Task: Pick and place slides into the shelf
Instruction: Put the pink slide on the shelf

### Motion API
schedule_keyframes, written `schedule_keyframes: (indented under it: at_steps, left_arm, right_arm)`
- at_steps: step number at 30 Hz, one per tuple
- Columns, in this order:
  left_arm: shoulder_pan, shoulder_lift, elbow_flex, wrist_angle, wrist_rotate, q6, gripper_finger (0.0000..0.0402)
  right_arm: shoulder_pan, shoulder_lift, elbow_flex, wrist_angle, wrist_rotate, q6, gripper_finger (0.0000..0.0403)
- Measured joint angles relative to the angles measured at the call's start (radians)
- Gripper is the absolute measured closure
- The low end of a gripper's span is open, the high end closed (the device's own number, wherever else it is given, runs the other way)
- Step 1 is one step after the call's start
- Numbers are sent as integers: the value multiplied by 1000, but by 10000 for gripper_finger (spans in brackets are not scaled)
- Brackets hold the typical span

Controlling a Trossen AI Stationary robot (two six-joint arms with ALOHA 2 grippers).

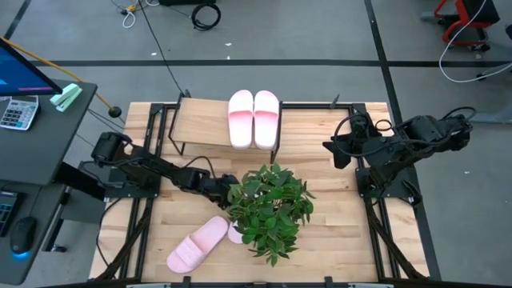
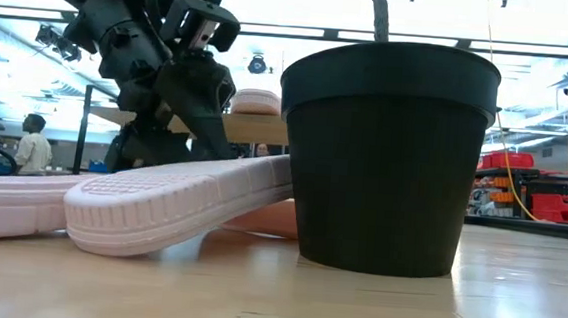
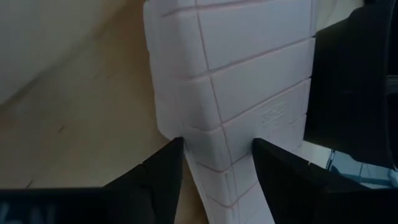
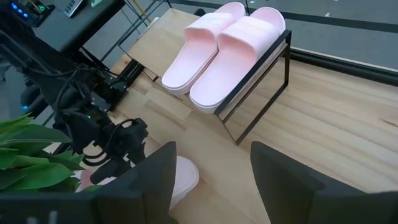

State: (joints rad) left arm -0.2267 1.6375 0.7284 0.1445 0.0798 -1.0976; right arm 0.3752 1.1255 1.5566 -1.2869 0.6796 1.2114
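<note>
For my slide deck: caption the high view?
Two slides on the shelf; left hand reaches beside the potted plant.

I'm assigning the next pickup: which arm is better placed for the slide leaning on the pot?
Left: left gripper already straddles that slide; right gripper waits across the table.

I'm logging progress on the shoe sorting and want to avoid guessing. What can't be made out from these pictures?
- Fourth slide: in the high view the plant covers it; only a pink edge shows.
- Left gripper: high view, its tips go under the leaves.
- Left gripper's hold: left wrist view, the fingers flank a slide's sole; contact unclear.
- Shelf: low view, the pot and arm hide most of it.
</note>
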Motion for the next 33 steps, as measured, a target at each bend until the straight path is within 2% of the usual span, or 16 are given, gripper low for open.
schedule_keyframes:
  at_steps: [6, 9, 12, 16, 17, 27, 33]
  left_arm:
    - [-7, 19, 1, 20, 1, -18, 218]
    - [-7, 19, 0, 22, -13, -18, 241]
    - [-8, 19, 0, 21, -26, -18, 286]
    - [-8, 19, 0, 20, -35, -9, 372]
    - [-8, 19, 0, 20, -35, -4, 383]
    - [15, -21, -1, -1, -24, 8, 393]
    - [64, -102, -1, -120, -28, 56, 397]
  right_arm:
    - [0, 0, 0, 0, 6, -1, 190]
    - [0, 0, 0, 1, 24, -1, 190]
    - [0, 0, 0, 1, 36, -1, 190]
    - [0, 0, 0, 1, 48, -2, 190]
    - [0, 0, 0, 1, 52, -2, 190]
    - [0, 0, 0, 1, 53, -3, 190]
    - [0, 0, 0, 0, 53, -3, 190]
